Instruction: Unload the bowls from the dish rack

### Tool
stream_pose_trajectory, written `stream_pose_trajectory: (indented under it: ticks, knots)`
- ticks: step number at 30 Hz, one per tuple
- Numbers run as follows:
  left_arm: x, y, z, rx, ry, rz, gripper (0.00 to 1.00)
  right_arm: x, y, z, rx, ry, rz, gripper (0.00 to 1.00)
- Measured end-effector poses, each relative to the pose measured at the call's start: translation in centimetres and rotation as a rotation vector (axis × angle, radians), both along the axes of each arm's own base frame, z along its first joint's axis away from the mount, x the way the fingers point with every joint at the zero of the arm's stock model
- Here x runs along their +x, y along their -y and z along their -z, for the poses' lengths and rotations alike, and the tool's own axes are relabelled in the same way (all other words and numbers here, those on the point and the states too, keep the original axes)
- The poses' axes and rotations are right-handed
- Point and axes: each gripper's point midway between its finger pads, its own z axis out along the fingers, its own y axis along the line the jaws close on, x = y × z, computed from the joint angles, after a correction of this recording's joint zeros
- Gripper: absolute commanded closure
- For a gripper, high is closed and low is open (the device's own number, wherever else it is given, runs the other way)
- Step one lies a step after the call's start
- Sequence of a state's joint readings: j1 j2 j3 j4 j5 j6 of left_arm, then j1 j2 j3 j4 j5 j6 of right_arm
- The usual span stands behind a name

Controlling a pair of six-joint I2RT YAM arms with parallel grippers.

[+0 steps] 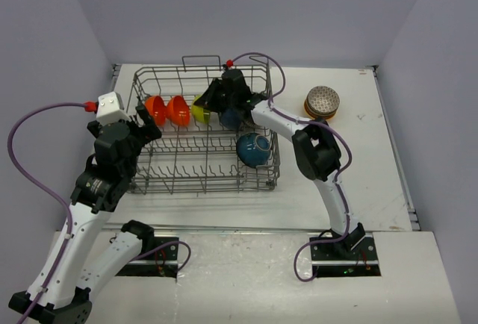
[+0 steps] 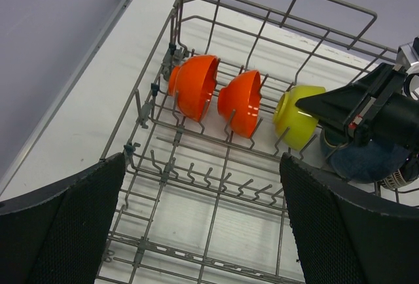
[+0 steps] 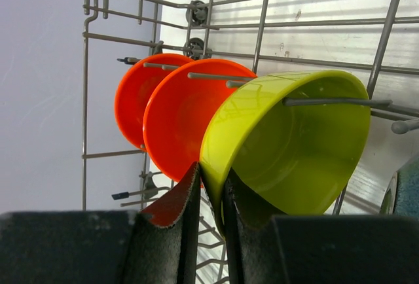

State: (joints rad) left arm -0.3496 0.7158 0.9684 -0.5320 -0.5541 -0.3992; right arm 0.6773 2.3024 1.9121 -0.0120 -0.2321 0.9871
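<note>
The grey wire dish rack point(image 1: 202, 187) holds two orange-red bowls point(image 1: 155, 109) point(image 1: 178, 110), a lime bowl point(image 1: 200, 110) and two dark blue bowls point(image 1: 254, 150) point(image 1: 230, 119). My right gripper point(image 1: 211, 101) reaches into the rack's back row and is shut on the lime bowl's rim point(image 3: 288, 146), one finger inside and one outside point(image 3: 211, 186). The orange-red bowls point(image 3: 180, 120) stand just left of it. My left gripper point(image 1: 146, 126) is open and empty above the rack's left part point(image 2: 203, 218), short of the orange-red bowls point(image 2: 195, 84) point(image 2: 241, 101).
A stack of patterned bowls point(image 1: 322, 103) stands on the table right of the rack. The rack's handle loop point(image 1: 196, 60) rises at its far side. The right arm point(image 1: 317, 152) crosses the rack's right end. Upright tines point(image 2: 216, 179) fill the rack floor.
</note>
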Motion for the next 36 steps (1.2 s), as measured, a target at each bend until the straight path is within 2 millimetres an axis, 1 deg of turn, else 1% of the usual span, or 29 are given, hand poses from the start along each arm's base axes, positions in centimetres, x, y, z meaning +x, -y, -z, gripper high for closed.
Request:
stream_pose_trajectory:
  ticks: [19,36]
  knots:
    - [0.0,0.0,0.0,0.0,0.001,0.0,0.0,-0.2,0.2,-1.2,0.122,-0.067,-0.041,1.0]
    - [0.0,-0.1,0.0,0.0,0.001,-0.002,0.0,-0.7,0.2,-1.7,0.155,-0.116,-0.055,1.0]
